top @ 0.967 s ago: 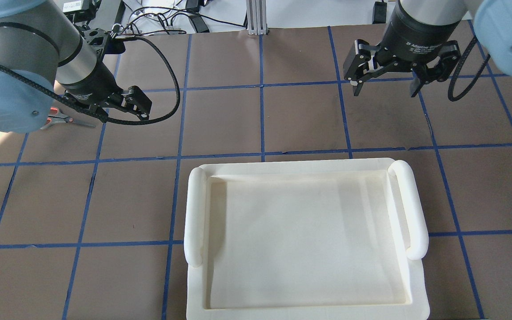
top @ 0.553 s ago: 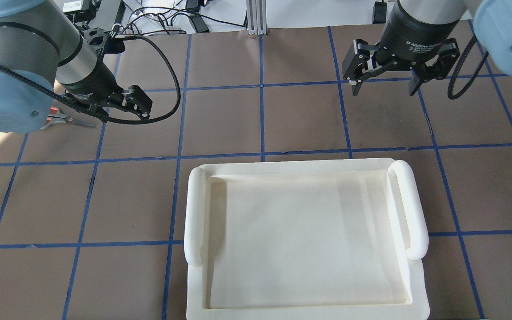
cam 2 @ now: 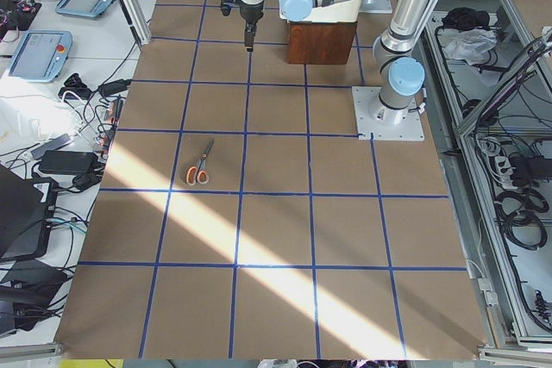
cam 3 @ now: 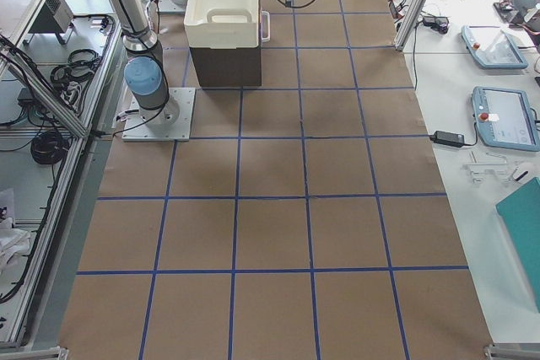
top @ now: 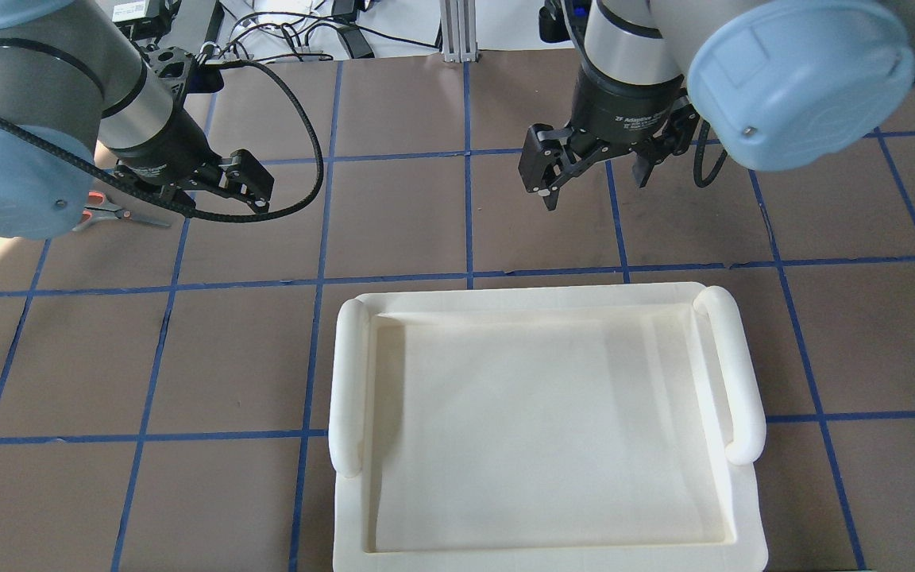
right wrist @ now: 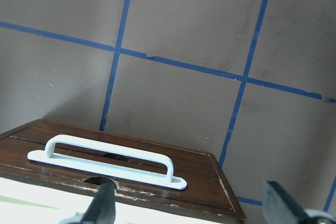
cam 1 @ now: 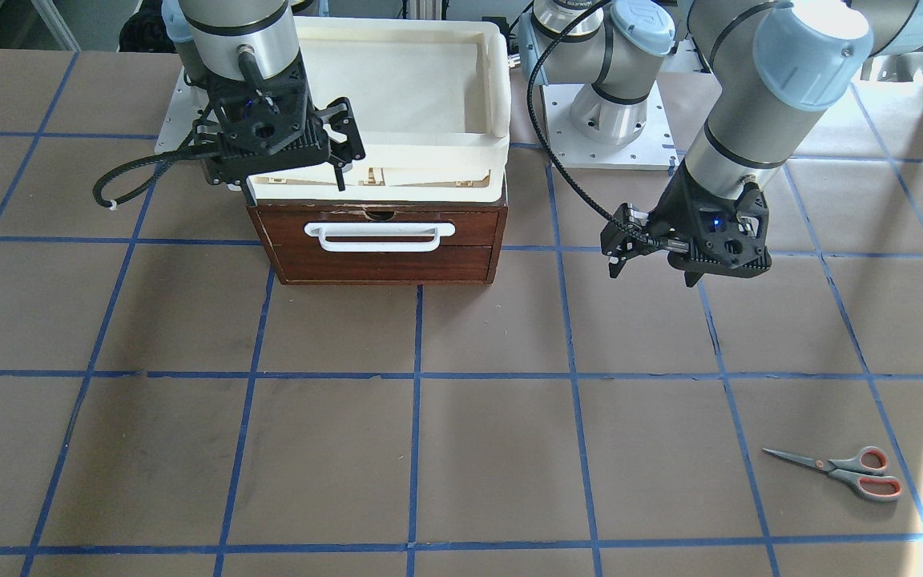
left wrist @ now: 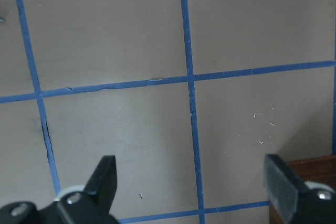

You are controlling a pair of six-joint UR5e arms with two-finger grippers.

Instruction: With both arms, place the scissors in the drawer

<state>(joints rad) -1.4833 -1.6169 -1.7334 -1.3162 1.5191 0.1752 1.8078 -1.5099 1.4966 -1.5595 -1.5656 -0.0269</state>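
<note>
Left gripper [cam 1: 652,271] spread wide, empty, hovering. Scissors [cam 1: 838,465] lie flat on table [cam 1: 493,449], well apart from it, farther out toward robot's left. Right gripper [top: 596,189] also spread, empty; since the earlier frame it has shifted inward, now above drawer [cam 1: 397,260] front. Overhead, white tray [top: 350,381] hides drawer; front and right wrist views show its handle [right wrist: 105,156].

scissors [cam 1: 834,463] 1 | drawer [cam 1: 469,260] 1 | white tray [top: 505,295] 1 | arms [cam 1: 738,144] [cam 1: 241,40] 2
</note>
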